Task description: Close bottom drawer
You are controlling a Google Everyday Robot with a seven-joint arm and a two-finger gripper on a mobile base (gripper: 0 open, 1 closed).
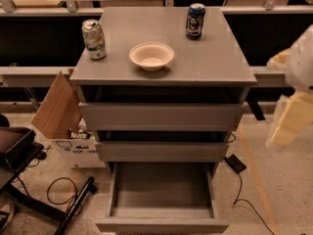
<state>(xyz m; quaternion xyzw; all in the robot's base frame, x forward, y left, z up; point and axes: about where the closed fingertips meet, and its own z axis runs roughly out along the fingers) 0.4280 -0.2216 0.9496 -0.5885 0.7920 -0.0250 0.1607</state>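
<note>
Atop worktop [215, 65]: two cans, pale can [94, 39] and dark can [195, 21], labels unreadable; one bowl [151, 56]. Three drawers [161, 115], bottom drawer [161, 224] open. Pincer [289, 124] far right, state cannot be told.

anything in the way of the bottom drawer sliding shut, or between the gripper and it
Nothing visible. The bottom drawer is pulled out with nothing showing inside its box. The gripper hangs at the right, beside the cabinet, with only open space between them.

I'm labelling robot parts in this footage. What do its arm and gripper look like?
At the right edge, beside the cabinet, the arm is a rounded white shell; the gripper below it is blocky and pale yellow. No cables or markings show.
</note>
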